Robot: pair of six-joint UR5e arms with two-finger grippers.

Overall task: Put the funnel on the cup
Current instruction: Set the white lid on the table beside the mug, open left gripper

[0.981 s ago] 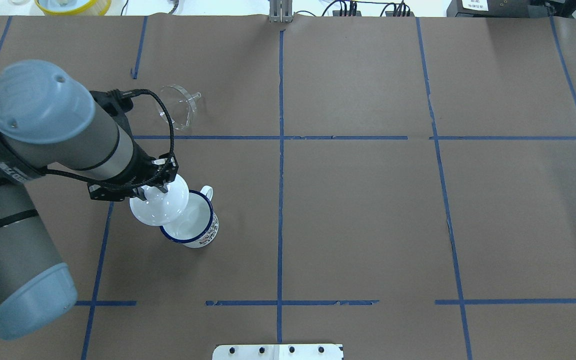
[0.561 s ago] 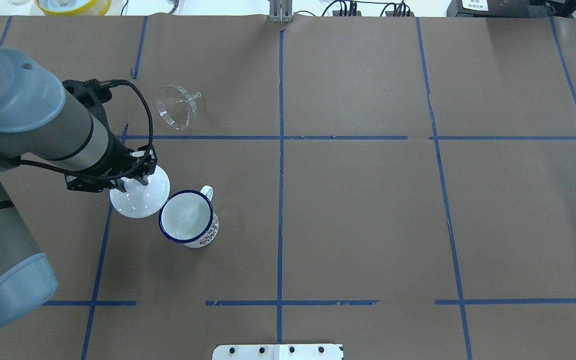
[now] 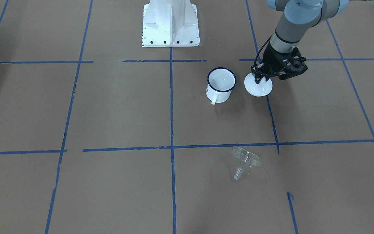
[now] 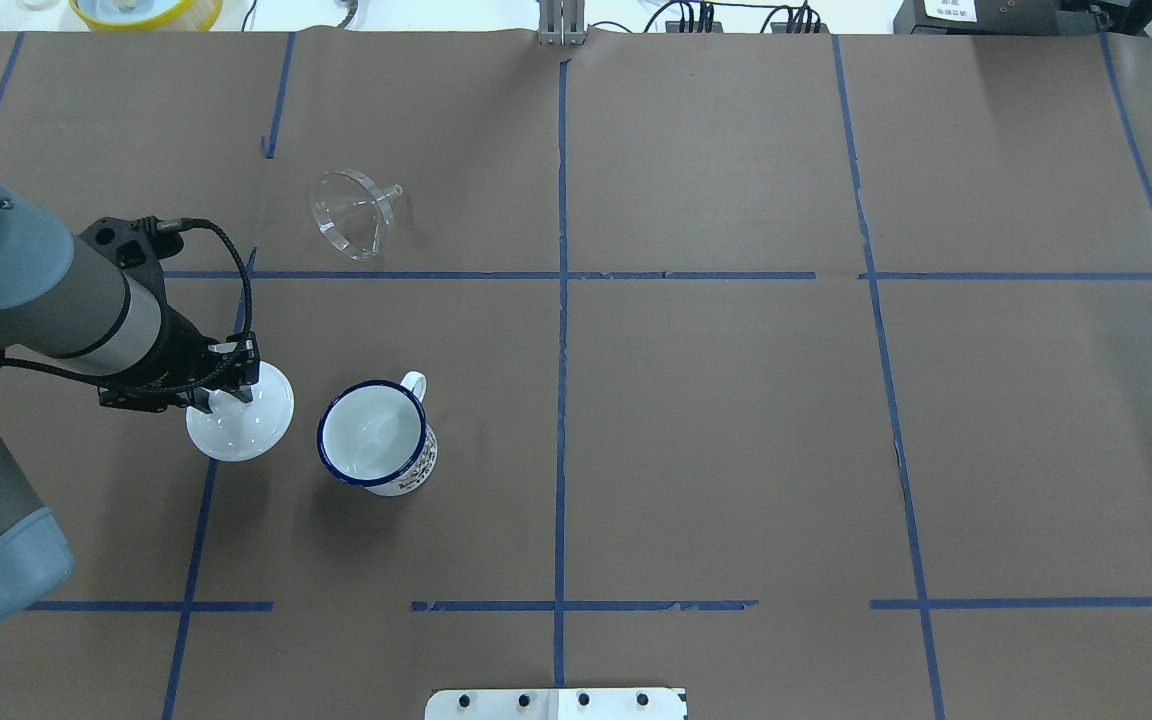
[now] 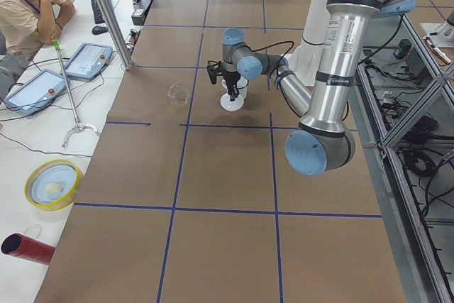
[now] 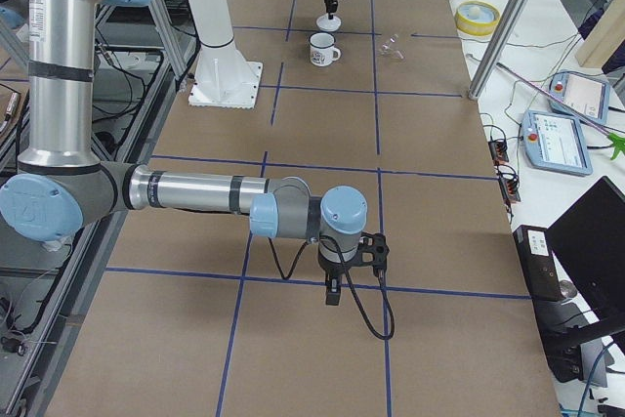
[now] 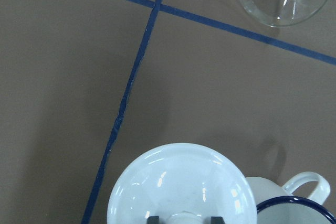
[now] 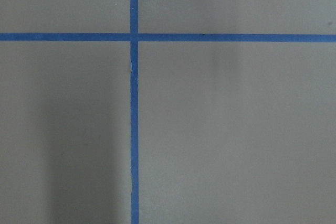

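**White lid held beside the uncovered enamel mug, with the funnel lying apart**

The knob of the round white lid (image 4: pixel 248 430) is clamped between the fingers of the left gripper (image 4: pixel 220 399), and the lid is held just beside the blue-rimmed enamel mug (image 4: pixel 376 438), which stands upright in the left half of the table (image 4: pixel 736 450). The clear plastic funnel (image 4: pixel 351 213) is seen lying on its side nearer the table's far edge, well apart from the mug. The right gripper (image 6: pixel 334 292) is pointed down near the table's right end; whether its fingers are apart or together cannot be told.
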